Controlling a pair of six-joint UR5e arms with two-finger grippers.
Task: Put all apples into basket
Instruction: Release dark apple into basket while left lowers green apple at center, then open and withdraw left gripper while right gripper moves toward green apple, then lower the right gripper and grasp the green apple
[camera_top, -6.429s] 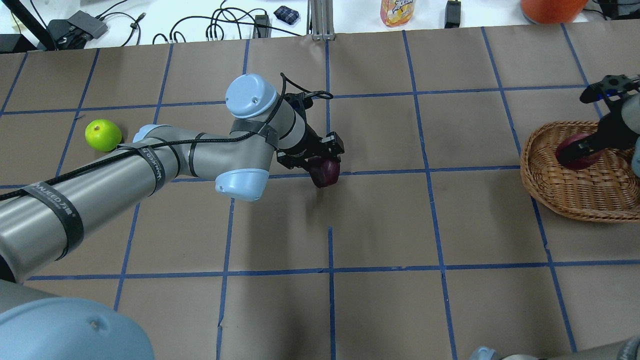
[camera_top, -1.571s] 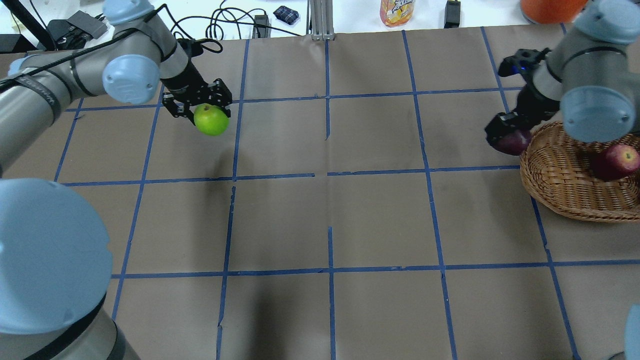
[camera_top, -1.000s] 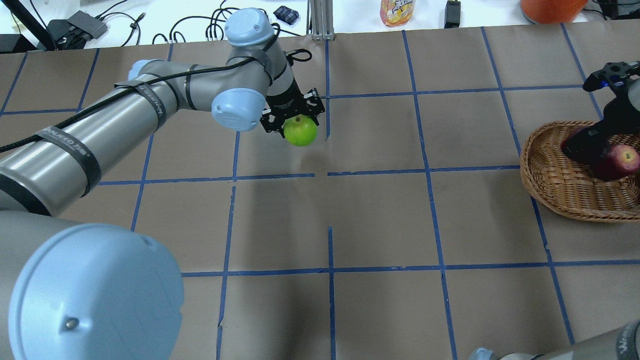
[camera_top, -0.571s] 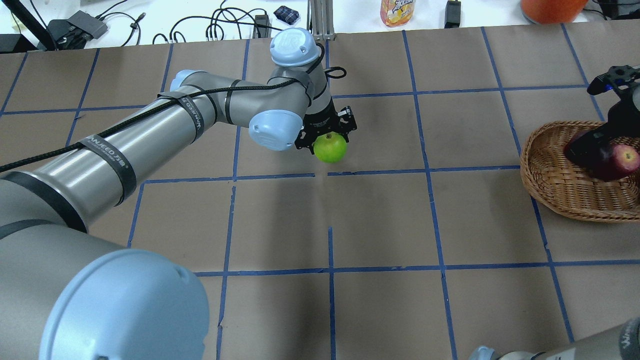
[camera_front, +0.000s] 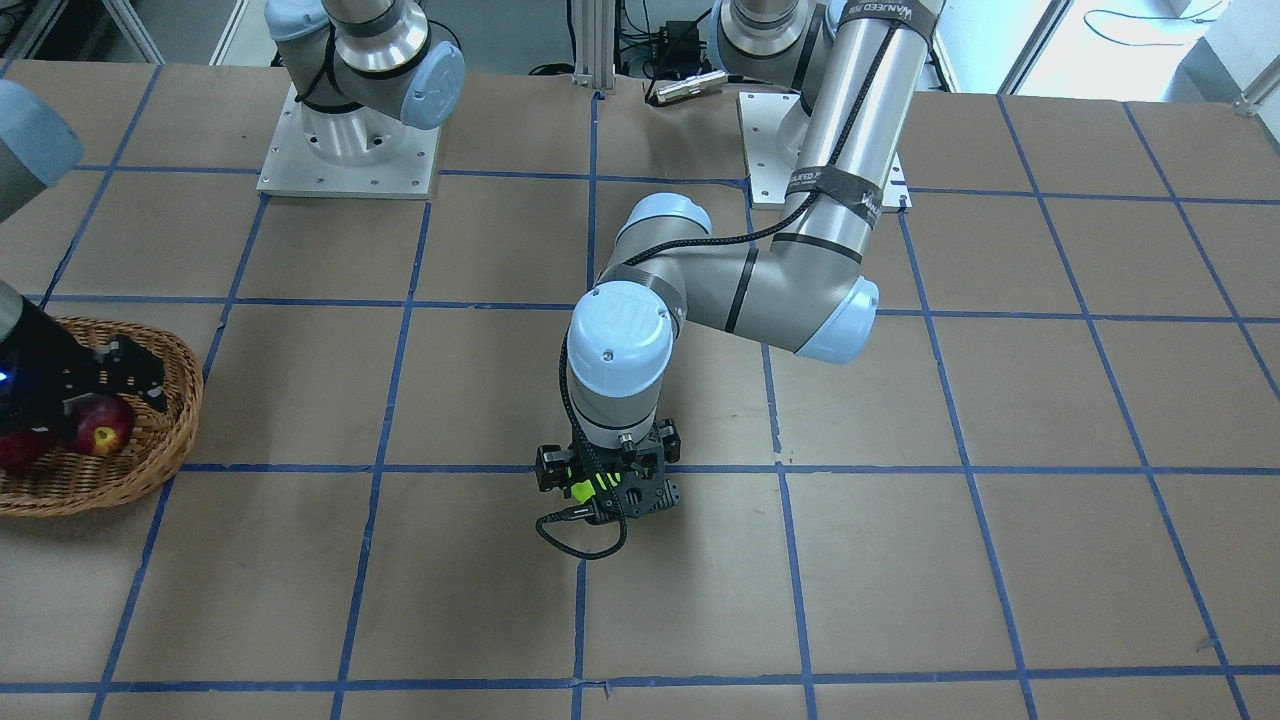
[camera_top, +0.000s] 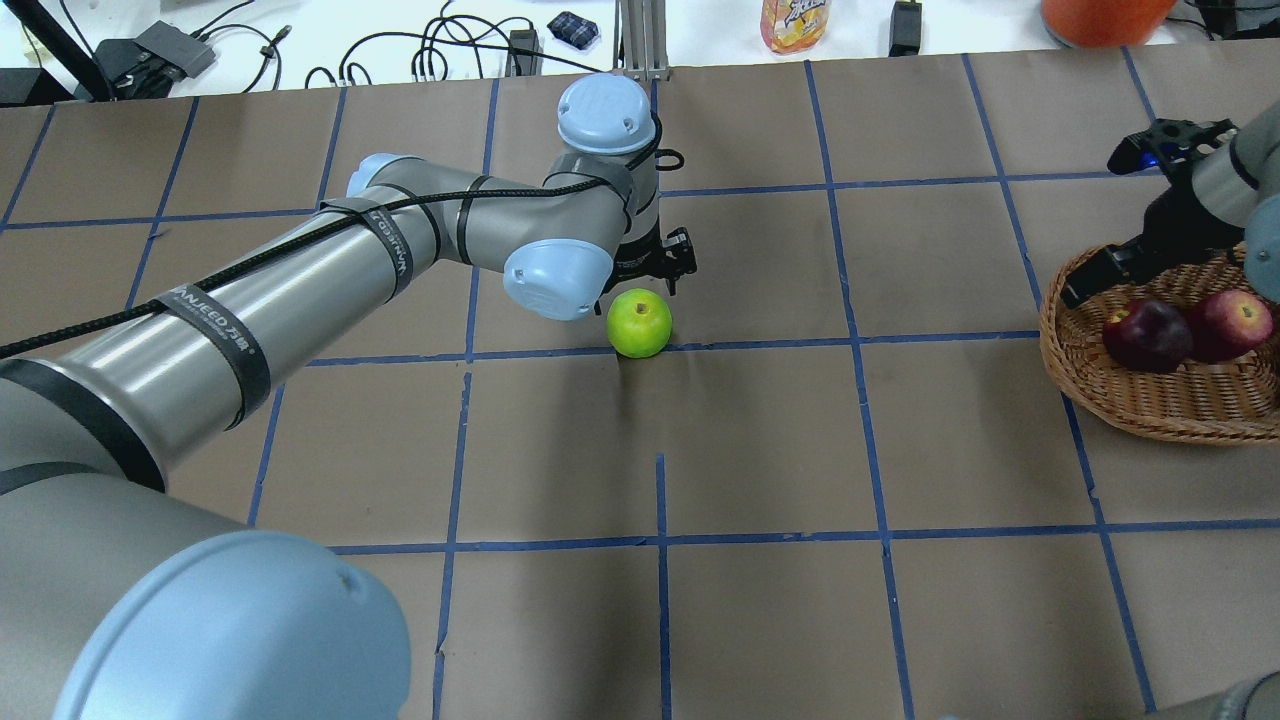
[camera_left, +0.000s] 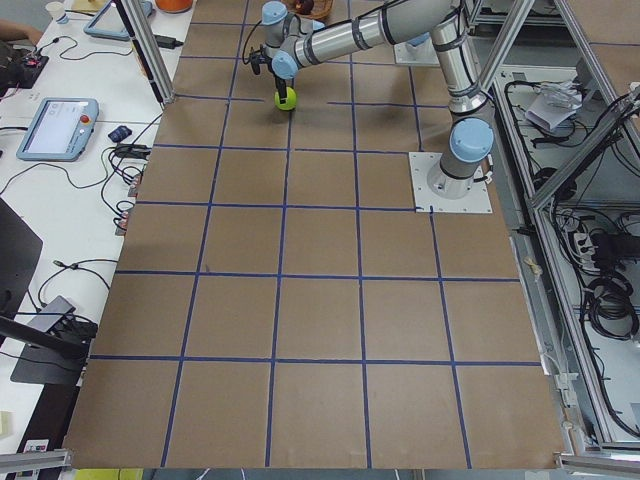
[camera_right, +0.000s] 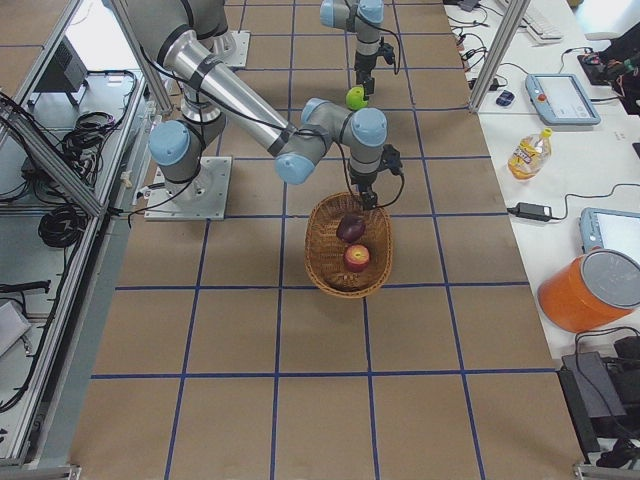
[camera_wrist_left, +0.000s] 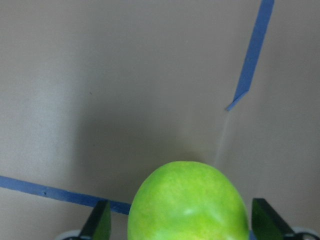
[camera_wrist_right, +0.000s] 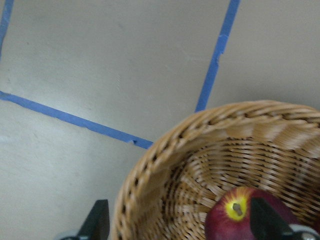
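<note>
The green apple (camera_top: 639, 322) rests on the table near its middle. My left gripper (camera_top: 648, 290) is open just above and around it; in the left wrist view the apple (camera_wrist_left: 187, 202) sits between the spread fingers (camera_wrist_left: 100, 225), with gaps on both sides. The wicker basket (camera_top: 1060, 370) stands at the right edge. The dark maroon apple (camera_top: 1147, 335) and the red apple (camera_top: 1230, 325) lie in it. My right gripper (camera_top: 1085, 285) is open and empty above the basket's left rim. In the right wrist view the maroon apple (camera_wrist_right: 240, 215) shows its yellow patch.
The table is brown paper with a blue tape grid. Beyond its far edge are cables, a juice bottle (camera_top: 795, 22) and an orange container (camera_top: 1100, 15). My left arm (camera_top: 300, 270) stretches across the left half of the table.
My left gripper has set the green apple down on the table and opened. My right gripper has let go of the maroon apple in the basket and drawn back over the left rim.
</note>
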